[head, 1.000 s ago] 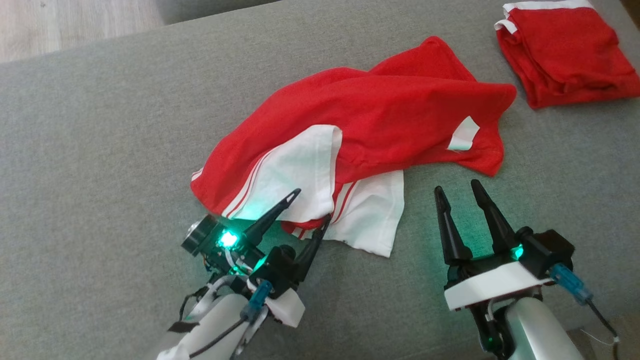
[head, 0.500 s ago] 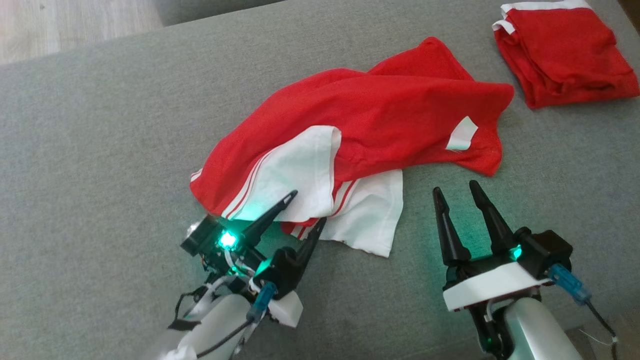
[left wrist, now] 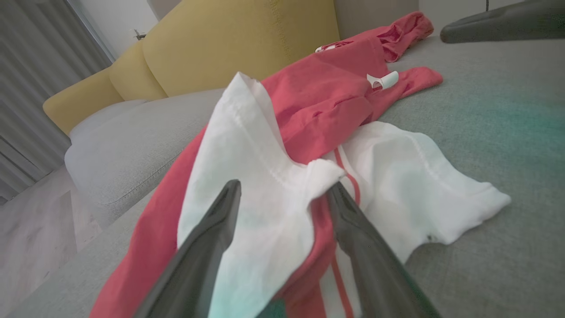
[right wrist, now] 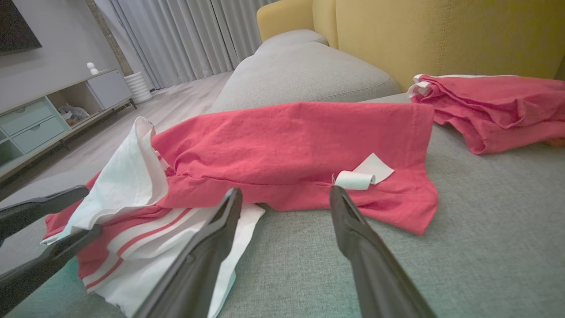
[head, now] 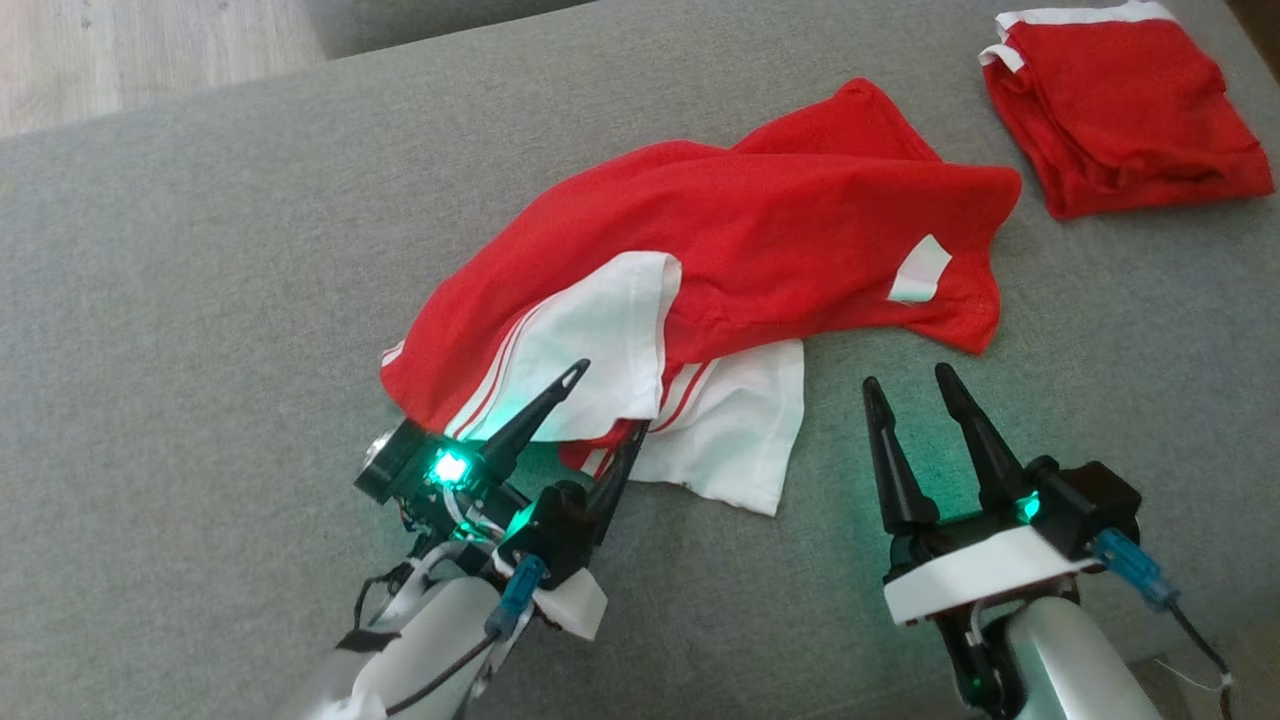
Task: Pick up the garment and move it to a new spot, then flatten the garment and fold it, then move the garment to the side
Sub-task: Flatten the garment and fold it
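1. Work surface. I face a grey sofa cushion (head: 200, 250). A yellow backrest (right wrist: 441, 39) rises behind it, and a strip of wooden floor (head: 130, 50) shows past its far edge.

2. Task item. The garment (head: 760, 230) lies crumpled near the middle of the cushion. It is red, with a white sleeve section (head: 590, 350) carrying red stripes. The red body runs diagonally from the near left toward the far right and is folded over itself. The white section is at the end nearest me, partly turned up and partly flat on the cushion. A small white label (head: 918, 272) curls off the red cloth close to the right-hand hem.

3. Left gripper (head: 609, 400). Both fingers are spread wide, with no grip on anything. The tips sit at the near edge of the white section. In the left wrist view, a raised fold of white cloth stands between the two fingers, and a striped edge lies against the inner side of one of them. I cannot tell whether the other finger touches the cloth.

4. Right gripper (head: 906, 378). The fingers are spread apart and hold nothing. It sits over bare cushion, near the white section and the red hem but apart from both. The fingertips point toward the label.

5. Other item. A second red garment (head: 1120, 110) with white trim lies folded at the far right of the cushion, well apart from the task item
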